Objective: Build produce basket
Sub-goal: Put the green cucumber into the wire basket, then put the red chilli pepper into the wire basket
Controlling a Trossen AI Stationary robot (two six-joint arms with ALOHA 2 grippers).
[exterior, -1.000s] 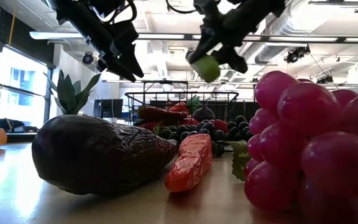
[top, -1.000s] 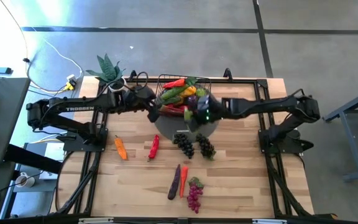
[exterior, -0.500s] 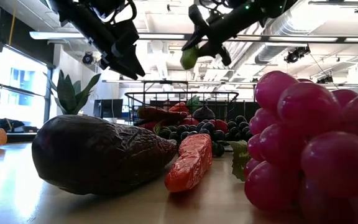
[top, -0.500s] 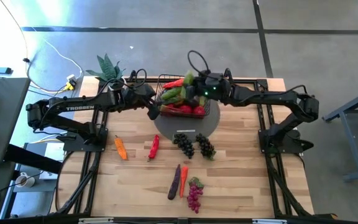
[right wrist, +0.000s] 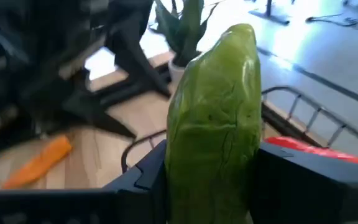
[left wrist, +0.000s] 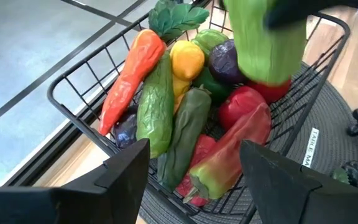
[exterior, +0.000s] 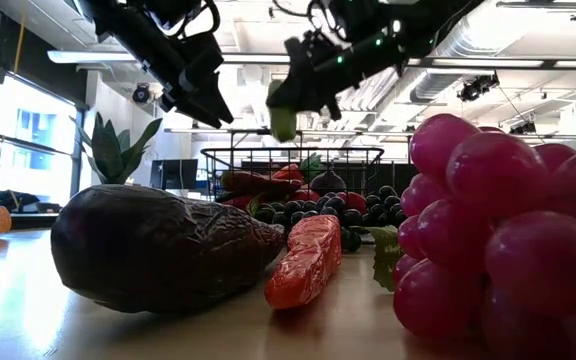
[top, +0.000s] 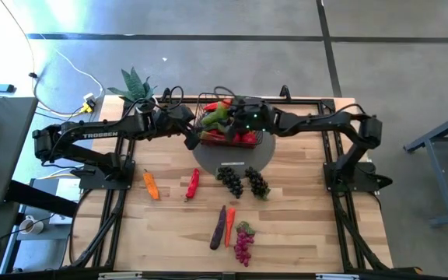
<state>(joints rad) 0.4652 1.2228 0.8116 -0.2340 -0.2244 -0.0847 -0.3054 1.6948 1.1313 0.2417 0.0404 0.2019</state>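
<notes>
The black wire basket point(top: 249, 141) stands on a grey round disc point(top: 264, 159) at the table's far middle, filled with produce point(left wrist: 185, 118): peppers, a cucumber, a yellow bell pepper. My right gripper point(top: 229, 117) hangs over the basket, shut on a long green pepper point(right wrist: 216, 112), which also shows in the low view point(exterior: 283, 118). My left gripper point(left wrist: 194, 171) is open above the basket's left rim point(left wrist: 79, 109), clear of it, with nothing between its fingers. My right gripper pinches the green pepper between its two fingers, on the pepper's two long sides point(right wrist: 178, 168) near one end. The fingers reach in from the table's right, slanting down, and lie across the pepper. The pepper sticks out past the fingertips, lifted clear above the basket.
Loose produce lies on the near half of the table: an orange piece point(top: 152, 185), a red pepper point(top: 192, 183), two dark grape bunches point(top: 230, 180), an eggplant point(top: 218, 228), a carrot point(top: 230, 224) and purple grapes point(top: 243, 243). A potted plant point(top: 134, 84) stands at the far left corner.
My right gripper has carried the green pepper from the basket's near right side toward the far edge and then left, to above the basket. Its wrist has rolled and tipped, so the pepper now points slanting down.
</notes>
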